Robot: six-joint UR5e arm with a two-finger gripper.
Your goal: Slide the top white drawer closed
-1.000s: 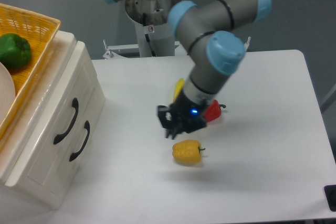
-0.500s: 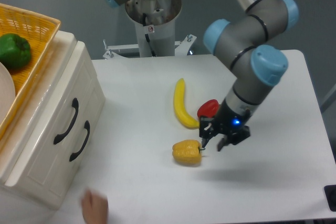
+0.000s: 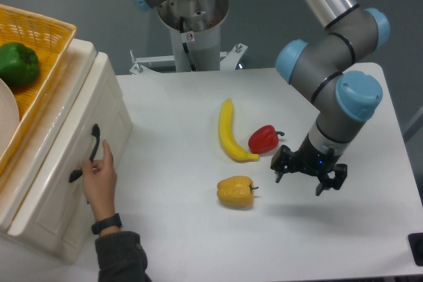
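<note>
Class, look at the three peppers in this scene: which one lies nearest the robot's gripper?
The red pepper, just left of the gripper. The yellow pepper lies farther left, and the green pepper sits in the basket.

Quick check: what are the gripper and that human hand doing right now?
Gripper: open, holding nothing, above the table right of the red pepper.
Human hand: on the drawer unit's front, by the black handles; grip cannot be told.

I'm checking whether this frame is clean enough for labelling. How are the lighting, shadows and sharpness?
Fixed camera view: lighting is even and soft; the gripper casts only a faint, diffuse shadow on the white table; the top white drawer shows a mild sheen but no harsh glare; the yellow pepper, the banana and the person's hand look sharp, with no evident motion blur.
</note>
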